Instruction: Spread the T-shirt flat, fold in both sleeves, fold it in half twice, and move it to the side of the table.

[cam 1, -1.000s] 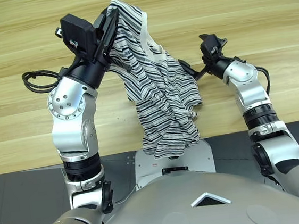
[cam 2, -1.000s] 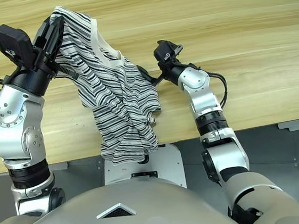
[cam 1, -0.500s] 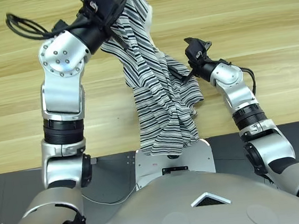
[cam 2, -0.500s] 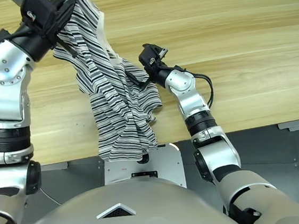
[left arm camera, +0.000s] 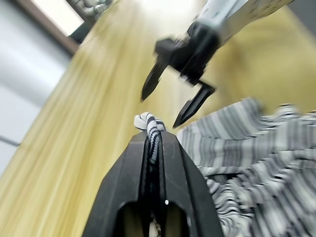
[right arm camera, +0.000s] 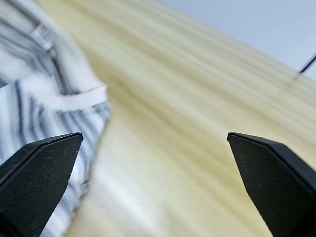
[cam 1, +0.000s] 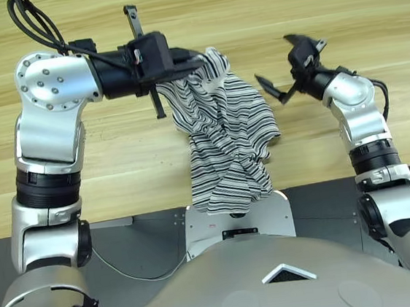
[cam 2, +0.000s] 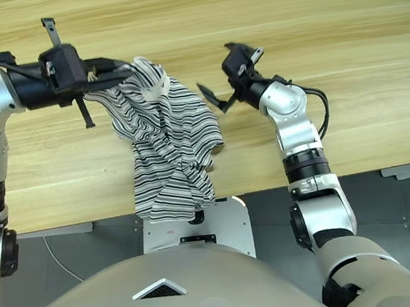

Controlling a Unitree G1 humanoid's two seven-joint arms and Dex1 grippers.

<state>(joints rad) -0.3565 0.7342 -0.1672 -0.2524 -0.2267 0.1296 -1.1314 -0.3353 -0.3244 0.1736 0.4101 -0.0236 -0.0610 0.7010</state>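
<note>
Left gripper [left arm camera: 153,136]: fingers pressed together on a fold of the T-shirt [cam 1: 225,137], which they pinch at its upper end and hold lifted above the desk [cam 1: 321,2].

Right gripper [right arm camera: 154,136]: fingers spread wide, holding nothing, just beside the shirt's raised edge and apart from it.

The shirt is bunched in a broad, loosely crumpled heap. Its lower part trails across the desk and hangs over the near edge.

Progress, as judged: the spreading step is not yet done. No sleeve is folded, no halving is made, and the move to the side is left to do.

Room on table [cam 1: 321,2] beyond T-shirt [cam 1: 227,138] heap
</note>
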